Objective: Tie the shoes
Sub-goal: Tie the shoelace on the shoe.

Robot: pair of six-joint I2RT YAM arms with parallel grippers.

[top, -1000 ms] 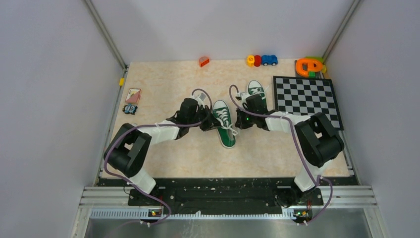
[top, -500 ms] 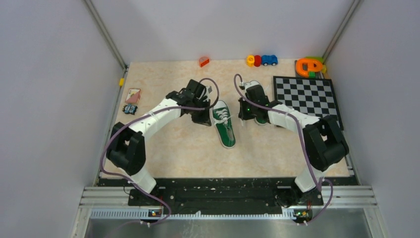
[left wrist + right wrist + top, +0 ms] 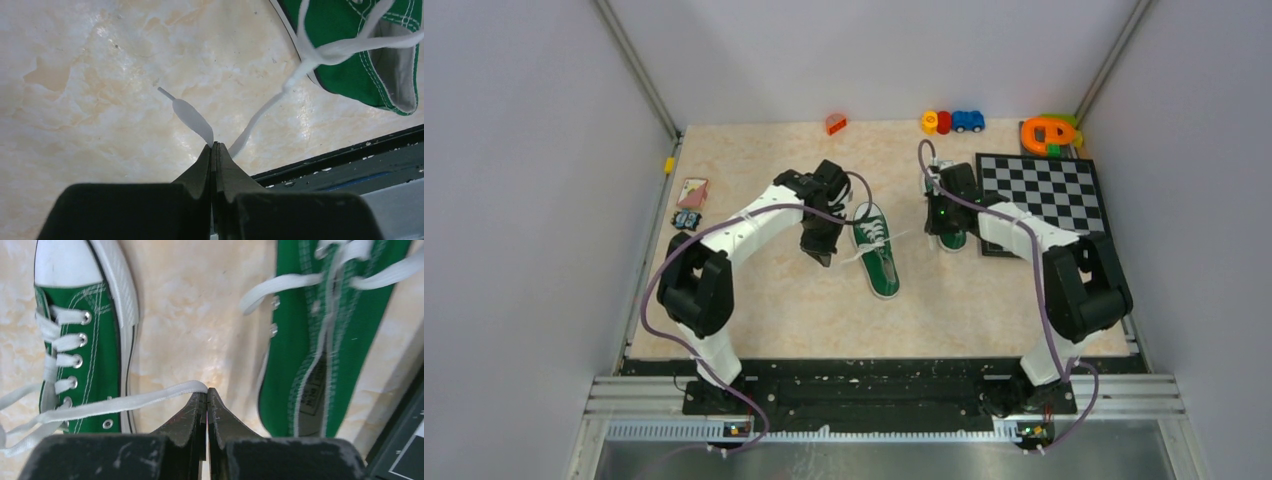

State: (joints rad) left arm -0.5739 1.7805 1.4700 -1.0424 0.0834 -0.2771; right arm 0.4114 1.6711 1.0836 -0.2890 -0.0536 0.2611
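Two dark green sneakers with white soles and white laces lie on the beige table. One shoe (image 3: 877, 252) is in the middle; it also shows in the left wrist view (image 3: 367, 55) and the right wrist view (image 3: 82, 345). The other shoe (image 3: 952, 239) is mostly hidden under my right arm; its side shows in the right wrist view (image 3: 320, 335). My left gripper (image 3: 823, 258) (image 3: 212, 146) is shut on a white lace (image 3: 192, 114) left of the middle shoe. My right gripper (image 3: 928, 230) (image 3: 206, 391) is shut on that shoe's other lace (image 3: 125, 402), between the two shoes.
A checkered board (image 3: 1044, 195) lies at the right, close to my right arm. Small toys (image 3: 952, 122), an orange piece (image 3: 835, 124) and an orange-green toy (image 3: 1049, 133) stand along the back edge. Cards (image 3: 692, 192) lie at the left. The black front rail (image 3: 350, 160) shows near.
Both grippers have moved apart, each with a lace end, drawing the laces out sideways from the middle shoe. The right gripper went right and back over the second shoe; the left arm swung upright.
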